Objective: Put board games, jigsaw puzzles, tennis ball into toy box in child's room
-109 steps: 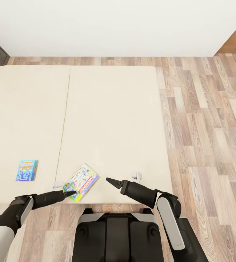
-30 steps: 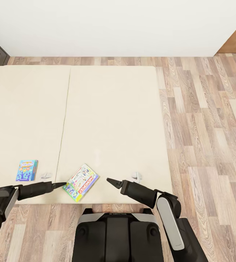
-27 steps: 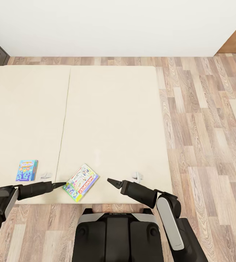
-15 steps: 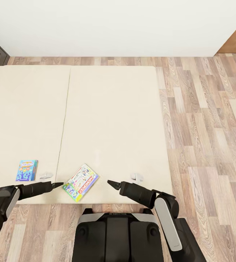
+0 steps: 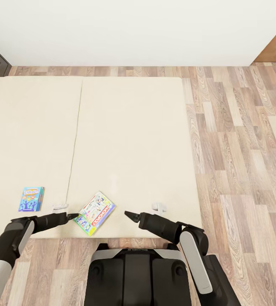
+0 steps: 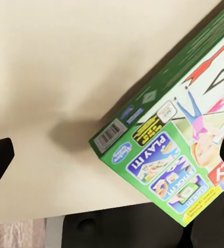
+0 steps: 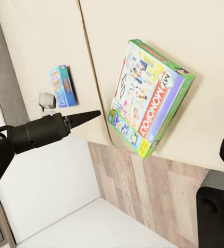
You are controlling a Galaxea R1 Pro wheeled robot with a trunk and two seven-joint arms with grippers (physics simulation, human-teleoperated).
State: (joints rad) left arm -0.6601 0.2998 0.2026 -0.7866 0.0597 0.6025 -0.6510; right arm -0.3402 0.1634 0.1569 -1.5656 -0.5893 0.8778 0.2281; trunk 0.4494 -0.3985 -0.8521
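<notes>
Monopoly board game (image 5: 95, 213) sits tilted near the front edge of the bed (image 5: 125, 144), green-edged box with a red logo; small blue board game (image 5: 31, 199) lies further to the left, well apart; left gripper (image 5: 75, 216) has its tip right at the Monopoly box's corner, fingers spread wide in the left wrist view, gripping nothing; right gripper (image 5: 130, 214) hovers just right of the box, jaws apart too, empty

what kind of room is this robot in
Most likely a bedroom, probably a child's. A wide beige mattress takes up most of the head view, with a Monopoly board game and a small blue game box lying on it. Wood plank floor and a plain white wall surround it.
</notes>
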